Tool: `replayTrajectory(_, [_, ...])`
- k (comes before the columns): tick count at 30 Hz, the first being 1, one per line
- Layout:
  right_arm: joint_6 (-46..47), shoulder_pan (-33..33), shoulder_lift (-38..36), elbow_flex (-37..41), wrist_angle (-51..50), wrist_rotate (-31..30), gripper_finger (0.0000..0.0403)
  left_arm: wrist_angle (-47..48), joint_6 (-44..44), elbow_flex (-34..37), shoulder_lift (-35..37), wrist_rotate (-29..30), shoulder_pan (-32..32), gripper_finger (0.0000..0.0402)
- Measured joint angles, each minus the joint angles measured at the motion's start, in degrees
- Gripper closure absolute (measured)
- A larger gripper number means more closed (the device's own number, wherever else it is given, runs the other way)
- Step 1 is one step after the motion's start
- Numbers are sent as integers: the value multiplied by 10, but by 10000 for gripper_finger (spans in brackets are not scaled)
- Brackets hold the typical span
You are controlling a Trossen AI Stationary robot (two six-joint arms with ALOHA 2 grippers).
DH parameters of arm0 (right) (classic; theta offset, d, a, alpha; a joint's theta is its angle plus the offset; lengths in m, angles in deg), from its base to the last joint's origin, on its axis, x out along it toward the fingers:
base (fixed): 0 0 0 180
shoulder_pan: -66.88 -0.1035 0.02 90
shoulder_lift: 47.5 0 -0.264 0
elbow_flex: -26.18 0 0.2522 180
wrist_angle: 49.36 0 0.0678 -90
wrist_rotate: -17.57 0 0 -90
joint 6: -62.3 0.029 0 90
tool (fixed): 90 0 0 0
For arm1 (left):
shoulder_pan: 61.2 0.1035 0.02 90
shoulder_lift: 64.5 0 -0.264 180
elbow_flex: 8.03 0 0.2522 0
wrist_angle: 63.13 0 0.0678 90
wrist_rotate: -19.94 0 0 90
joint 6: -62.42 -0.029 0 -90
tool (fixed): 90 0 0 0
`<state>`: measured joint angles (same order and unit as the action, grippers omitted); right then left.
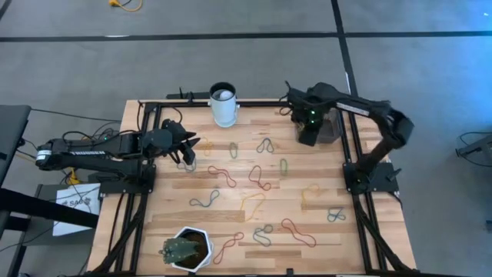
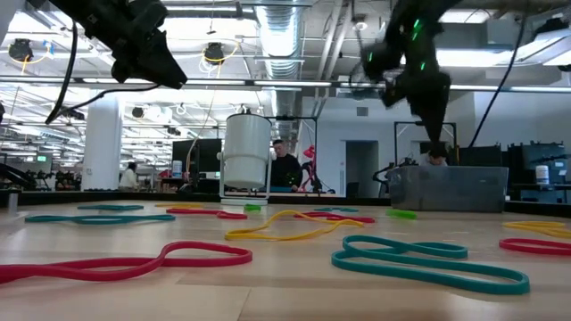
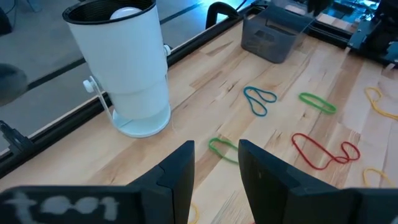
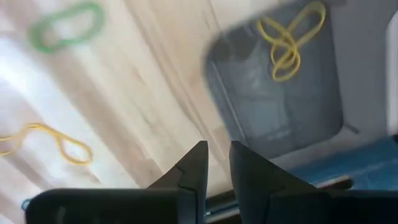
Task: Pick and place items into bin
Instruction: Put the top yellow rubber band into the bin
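My right pincer (image 4: pixel 216 163) hangs parted and empty above the bin (image 4: pixel 277 106), where a yellow band (image 4: pixel 289 38) lies. I judge I should lift clear before moving on. My left pincer (image 3: pixel 214 167) waits released near the white cup (image 3: pixel 127 68).

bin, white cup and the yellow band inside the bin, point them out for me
bin (image 3: pixel 268 38), left wrist view, on its front wall
white cup (image 1: pixel 224 107), high view, on its side below the rim
yellow band (image 4: pixel 288 38), right wrist view, on the loops' crossing, lying inside the bin
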<state>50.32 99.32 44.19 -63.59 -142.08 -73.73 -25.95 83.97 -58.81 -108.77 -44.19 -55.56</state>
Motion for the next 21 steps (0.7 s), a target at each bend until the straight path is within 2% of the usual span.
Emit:
replayTrajectory(3, [0,-35,-64,1,16,18,344,0,13,0,0,0,0,288])
replayTrajectory(5, [0,-61,-114,8,47,52,344,4,23,0,0,-9,0,288])
replayTrajectory(9, [0,-108,-205,37,117,175,344,26,32,0,-6,-20,0,288])
replayTrajectory(13, [1,-154,-283,99,227,264,344,41,119,0,-40,6,12,288])
replayTrajectory(18, [74,-215,-336,198,350,272,344,44,77,0,-140,7,41,288])
replayTrajectory(21, [133,-248,-342,245,408,268,344,28,48,0,-209,-16,66,288])
